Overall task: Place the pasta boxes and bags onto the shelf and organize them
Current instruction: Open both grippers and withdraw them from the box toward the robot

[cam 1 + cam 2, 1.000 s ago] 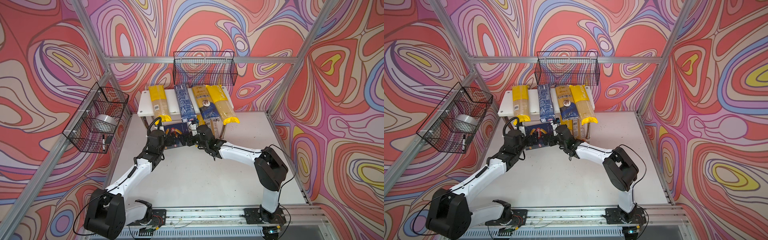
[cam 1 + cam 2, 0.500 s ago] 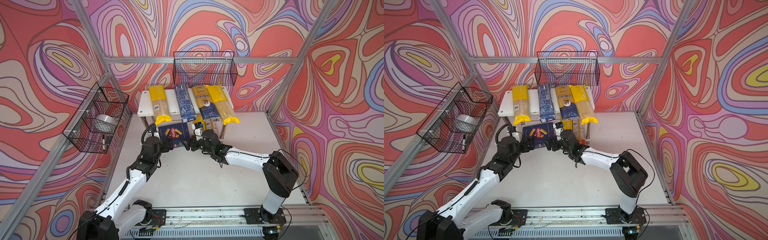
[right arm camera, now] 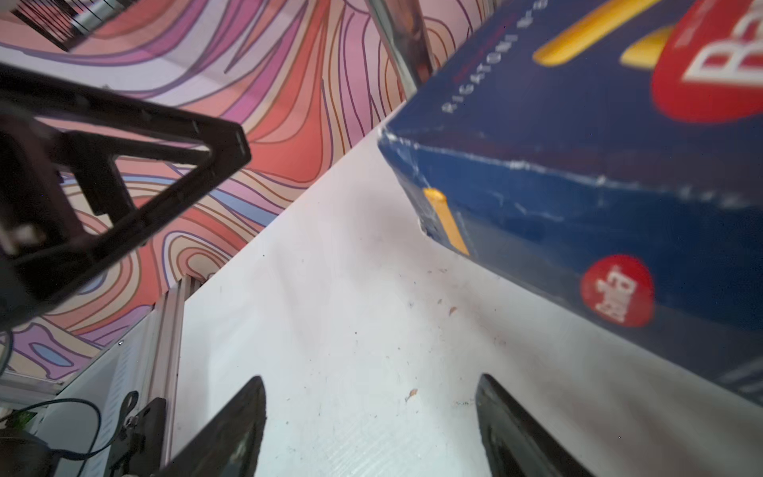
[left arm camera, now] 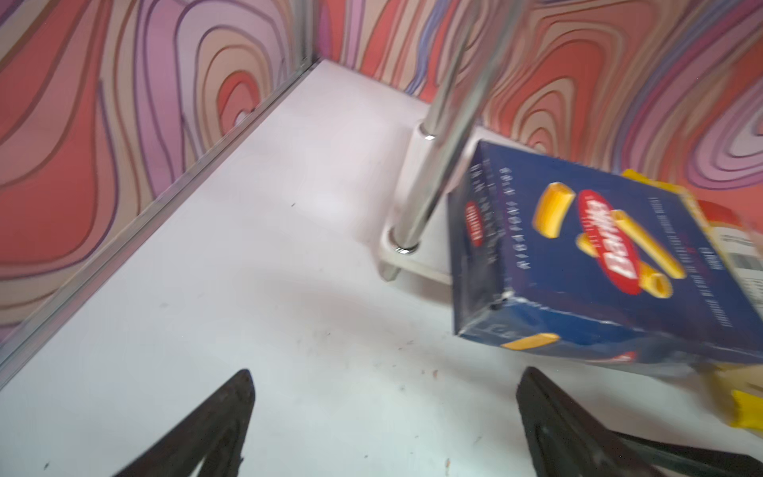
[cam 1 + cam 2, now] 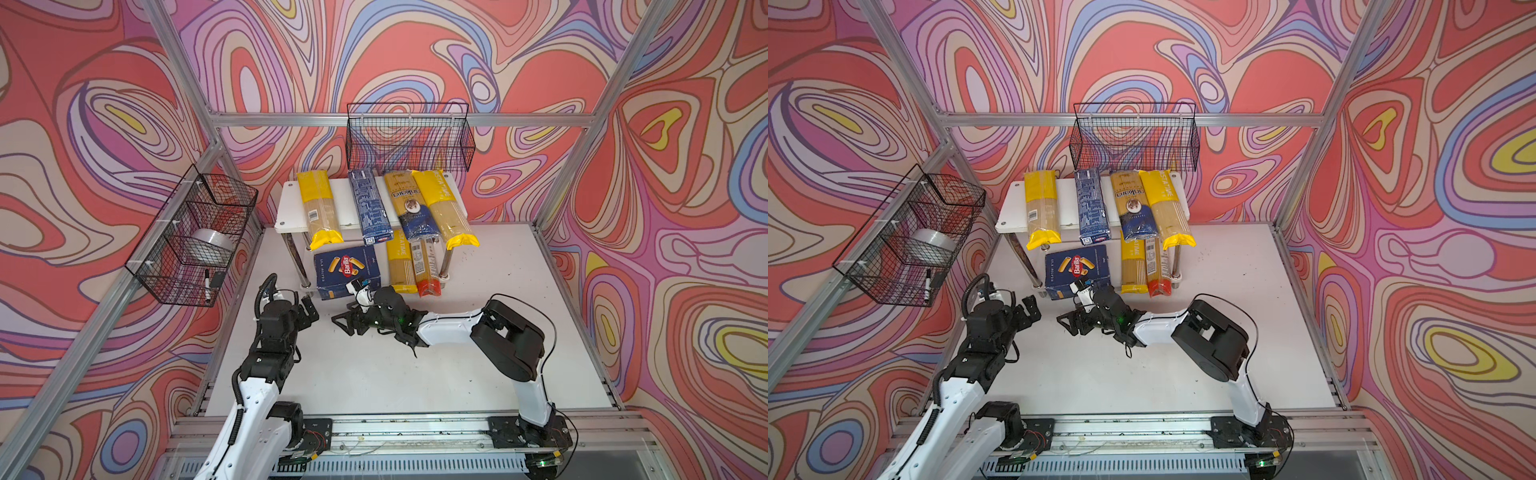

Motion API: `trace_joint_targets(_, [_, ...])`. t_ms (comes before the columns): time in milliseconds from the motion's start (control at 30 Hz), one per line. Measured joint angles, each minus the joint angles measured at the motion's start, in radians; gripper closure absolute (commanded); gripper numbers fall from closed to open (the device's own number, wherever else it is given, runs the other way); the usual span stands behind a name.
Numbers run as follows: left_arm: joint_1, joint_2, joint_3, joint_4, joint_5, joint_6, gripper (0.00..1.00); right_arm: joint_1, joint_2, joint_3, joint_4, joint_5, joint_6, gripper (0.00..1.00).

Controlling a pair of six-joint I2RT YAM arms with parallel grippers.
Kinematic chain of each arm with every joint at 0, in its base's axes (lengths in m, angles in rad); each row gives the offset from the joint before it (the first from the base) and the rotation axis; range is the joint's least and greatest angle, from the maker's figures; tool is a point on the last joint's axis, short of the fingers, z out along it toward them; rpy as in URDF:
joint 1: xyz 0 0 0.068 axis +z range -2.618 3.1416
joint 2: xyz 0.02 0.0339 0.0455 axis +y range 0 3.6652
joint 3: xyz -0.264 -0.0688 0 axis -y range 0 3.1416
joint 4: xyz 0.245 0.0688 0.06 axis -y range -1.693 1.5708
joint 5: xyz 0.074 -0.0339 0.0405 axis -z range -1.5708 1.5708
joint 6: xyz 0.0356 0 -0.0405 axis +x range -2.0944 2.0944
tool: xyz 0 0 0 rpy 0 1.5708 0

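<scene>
The white two-tier shelf [image 5: 291,208] stands at the back. On its top tier lie a yellow bag [image 5: 319,212], the narrow blue box [image 5: 371,210], the blue-and-gold ankara bag [image 5: 409,208] and another yellow bag [image 5: 446,212]. On the lower tier lie the Barilla box [image 5: 347,270] [image 5: 1077,270], a yellow bag [image 5: 400,266] and the red-ended bag [image 5: 427,270]. My left gripper [image 5: 309,311] [image 4: 384,413] and right gripper [image 5: 347,322] [image 3: 371,413] hover open and empty just in front of the Barilla box [image 4: 598,264] [image 3: 598,144], their tips facing each other.
A black wire basket [image 5: 409,137] hangs on the back wall above the shelf. Another wire basket [image 5: 191,241] on the left wall holds a tape roll [image 5: 210,243] and a marker. A chrome shelf leg [image 4: 446,136] stands beside the Barilla box.
Both grippers have let go of the Barilla box and drawn back from the shelf toward the front. The box stays on the lower tier. The right jaws have narrowed slightly.
</scene>
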Motion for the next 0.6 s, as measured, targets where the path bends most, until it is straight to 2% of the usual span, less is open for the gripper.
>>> trace_joint_targets(167, [0.072,0.030,-0.081,-0.007,0.034,-0.023,0.00,0.000,0.012,0.042,-0.015,-0.002,0.000,0.16])
trace_joint_targets(600, [0.084,0.026,-0.087,0.079,0.049,0.032,0.00,-0.002,0.074,0.179,-0.075,0.039,-0.025,0.11])
